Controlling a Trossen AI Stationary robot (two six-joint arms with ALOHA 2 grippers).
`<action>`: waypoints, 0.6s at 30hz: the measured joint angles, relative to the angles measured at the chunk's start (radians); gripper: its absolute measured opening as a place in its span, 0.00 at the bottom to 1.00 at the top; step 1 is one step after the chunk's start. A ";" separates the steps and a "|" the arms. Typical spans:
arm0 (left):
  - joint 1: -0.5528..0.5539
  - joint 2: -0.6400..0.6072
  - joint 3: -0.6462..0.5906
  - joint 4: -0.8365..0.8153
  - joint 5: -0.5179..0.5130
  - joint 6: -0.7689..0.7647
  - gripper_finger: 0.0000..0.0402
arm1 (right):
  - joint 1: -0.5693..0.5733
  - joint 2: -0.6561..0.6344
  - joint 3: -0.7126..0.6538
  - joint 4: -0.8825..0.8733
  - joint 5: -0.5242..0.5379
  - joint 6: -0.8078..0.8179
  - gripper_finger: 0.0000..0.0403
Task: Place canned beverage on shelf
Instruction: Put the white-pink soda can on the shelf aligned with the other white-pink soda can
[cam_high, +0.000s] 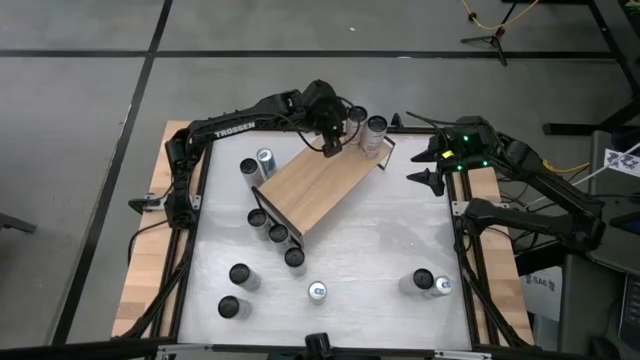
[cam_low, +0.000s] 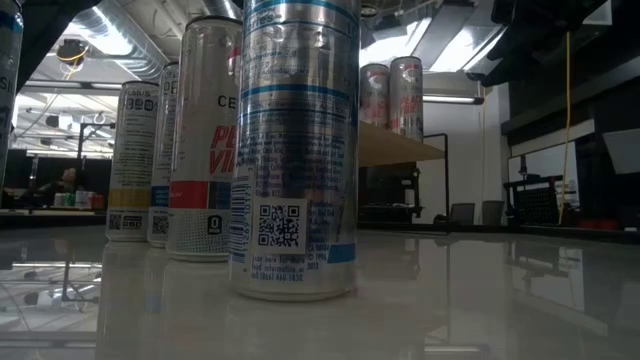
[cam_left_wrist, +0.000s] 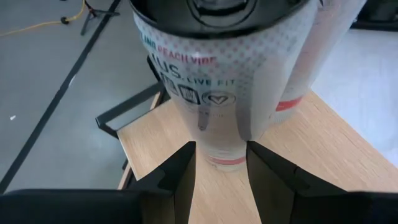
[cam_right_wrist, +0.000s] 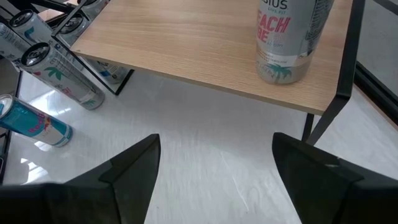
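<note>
The left arm (cam_high: 235, 127) carries the white word "TROSSEN". A can (cam_left_wrist: 217, 74) between the left gripper's fingers (cam_left_wrist: 183, 180) reads "PEACH VIBE" and "LIVE FIT". A silver can (cam_right_wrist: 289, 37) at the shelf's (cam_right_wrist: 186, 43) end reads "EACH" in red. The nearest can (cam_low: 295, 150) on the table shows a QR code; the one behind it (cam_low: 205, 140) shows "CE".

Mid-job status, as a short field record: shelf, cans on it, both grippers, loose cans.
shelf: wooden board, angled across the table
cans on shelf: two at its far end, one standing free, one in the left gripper
left gripper: fingers on either side of that can, base on the board
right gripper: open, empty, beside the shelf
loose cans: others stand on the white tabletop
</note>
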 joint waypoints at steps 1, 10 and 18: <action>0.000 0.000 0.000 0.004 0.000 0.000 0.32 | 0.000 0.000 0.000 0.000 0.000 0.000 0.76; 0.000 0.000 0.000 -0.022 -0.010 0.000 0.32 | 0.000 0.000 0.000 0.000 0.000 0.000 0.76; 0.003 0.000 0.000 -0.055 -0.063 0.002 0.32 | 0.000 0.000 0.000 0.000 0.000 0.000 0.76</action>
